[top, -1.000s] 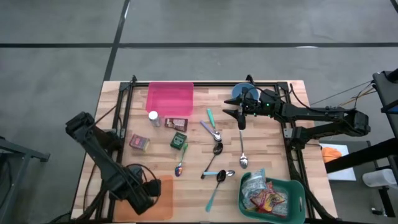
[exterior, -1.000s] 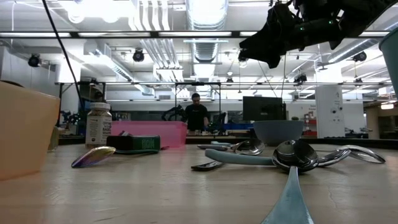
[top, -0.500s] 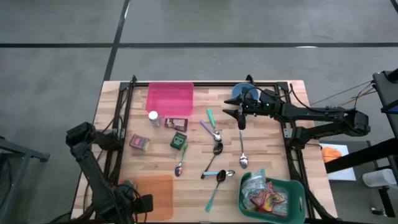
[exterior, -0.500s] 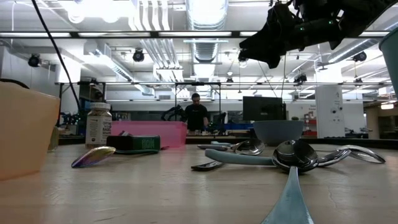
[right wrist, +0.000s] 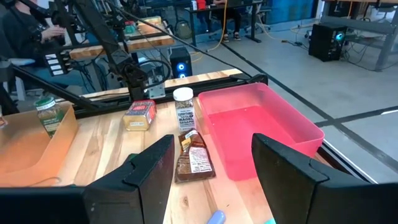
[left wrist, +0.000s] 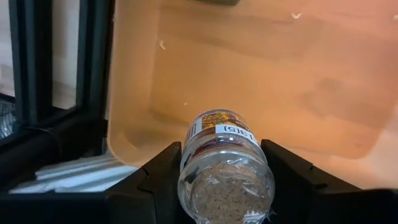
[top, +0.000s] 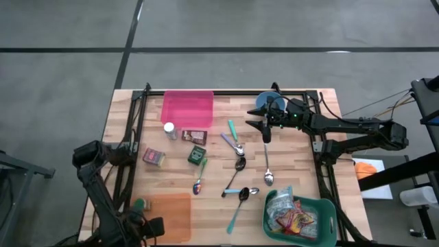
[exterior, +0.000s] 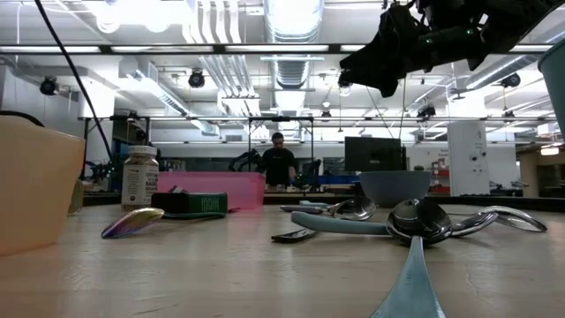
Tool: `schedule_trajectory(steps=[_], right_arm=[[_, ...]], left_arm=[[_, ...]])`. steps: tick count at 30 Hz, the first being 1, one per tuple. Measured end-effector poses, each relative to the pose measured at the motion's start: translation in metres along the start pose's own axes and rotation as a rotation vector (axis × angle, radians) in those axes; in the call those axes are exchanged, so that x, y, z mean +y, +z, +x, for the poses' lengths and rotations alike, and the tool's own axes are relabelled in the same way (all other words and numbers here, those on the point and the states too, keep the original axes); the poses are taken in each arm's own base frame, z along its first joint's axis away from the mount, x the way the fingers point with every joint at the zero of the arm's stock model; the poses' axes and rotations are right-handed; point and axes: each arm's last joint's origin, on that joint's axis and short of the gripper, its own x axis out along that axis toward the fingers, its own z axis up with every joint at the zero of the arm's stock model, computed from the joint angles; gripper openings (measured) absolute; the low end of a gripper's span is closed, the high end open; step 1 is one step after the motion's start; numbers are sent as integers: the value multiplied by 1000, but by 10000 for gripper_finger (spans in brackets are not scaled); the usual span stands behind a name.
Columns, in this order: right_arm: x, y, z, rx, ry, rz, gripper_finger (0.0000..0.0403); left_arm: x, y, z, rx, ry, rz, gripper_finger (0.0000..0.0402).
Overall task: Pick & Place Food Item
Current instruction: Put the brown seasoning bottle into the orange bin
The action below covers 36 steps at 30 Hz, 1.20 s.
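The left pincer [left wrist: 225, 186] is clamped on a clear round spice jar [left wrist: 225, 167] of brown grains, its label reading "185", held over the near left edge of the translucent orange bin [left wrist: 205, 68]. Far beyond the bin, the right pincer [top: 266, 129] hovers with jaws apart above the wooden surface [top: 295, 161], its arm stretched out level.

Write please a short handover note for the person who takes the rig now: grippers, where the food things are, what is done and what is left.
Left gripper: shut on a clear spice jar, held over the left edge of the orange bin at the table's front left.
Right gripper: open, empty, hovering near the blue bowl at the back.
On the table: white-capped jar, brown packet and two small boxes beside the pink bin; the green basket holds snack packets.
Done: jar picked up and brought to the orange bin.
Left: release it inside; other items not yet moved.
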Motion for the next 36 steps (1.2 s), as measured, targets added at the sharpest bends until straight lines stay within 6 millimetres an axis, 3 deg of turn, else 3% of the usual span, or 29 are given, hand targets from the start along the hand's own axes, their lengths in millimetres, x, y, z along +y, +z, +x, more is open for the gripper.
schedule_trajectory(steps=[14, 25, 36], right_arm=[[0, 0, 0, 0, 0, 0, 211], [0, 0, 0, 0, 0, 0, 211], [0, 0, 0, 0, 0, 0, 211]], left_arm=[[1, -6, 26, -102, 40, 3, 185], [4, -4, 59, -39, 29, 7, 185], [7, -2, 60, -21, 25, 3, 185]])
